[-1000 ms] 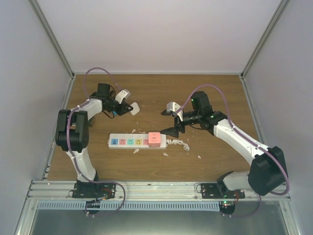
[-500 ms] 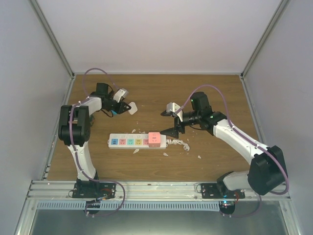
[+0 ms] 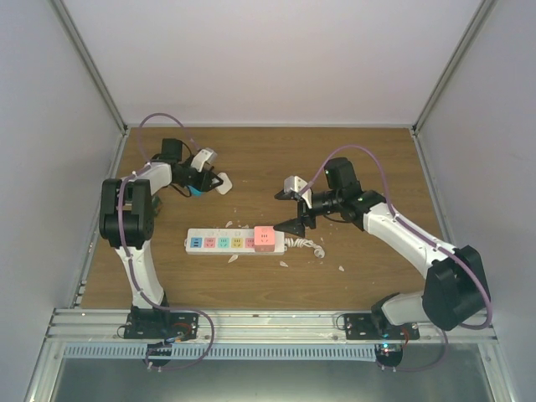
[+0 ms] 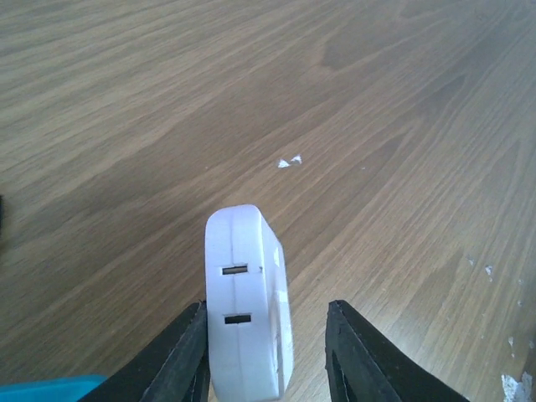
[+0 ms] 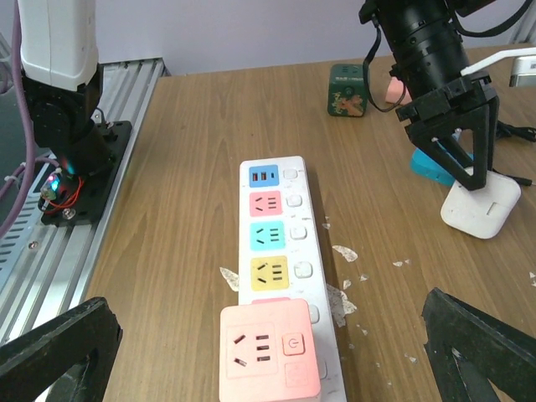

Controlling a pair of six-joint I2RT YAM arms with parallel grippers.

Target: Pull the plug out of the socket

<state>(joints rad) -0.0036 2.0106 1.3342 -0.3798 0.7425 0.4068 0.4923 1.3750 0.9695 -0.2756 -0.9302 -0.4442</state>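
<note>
The socket [image 3: 222,242] is a long white strip with coloured faces [image 5: 270,239], lying mid-table. A pink cube adapter [image 5: 270,352] sits plugged in at its cord end. The white plug [image 4: 243,310], a flat block with two slots, stands on edge on the wood at the back left, away from the strip [image 5: 481,209]. My left gripper [image 4: 268,352] straddles it: the left finger touches it and a gap shows at the right finger, so the jaws are open. My right gripper [image 5: 268,360] hangs wide open over the pink cube, holding nothing.
A small green cube [image 5: 347,90] and a blue object [image 5: 427,167] lie near the left gripper. White paper scraps [image 5: 345,251] dot the wood beside the strip. The coiled white cord [image 3: 308,246] trails off the strip's right end. Grey walls enclose the table.
The left arm has drawn back and leftward with the white plug, and its jaws have parted from the plug. The right arm has stayed still.
</note>
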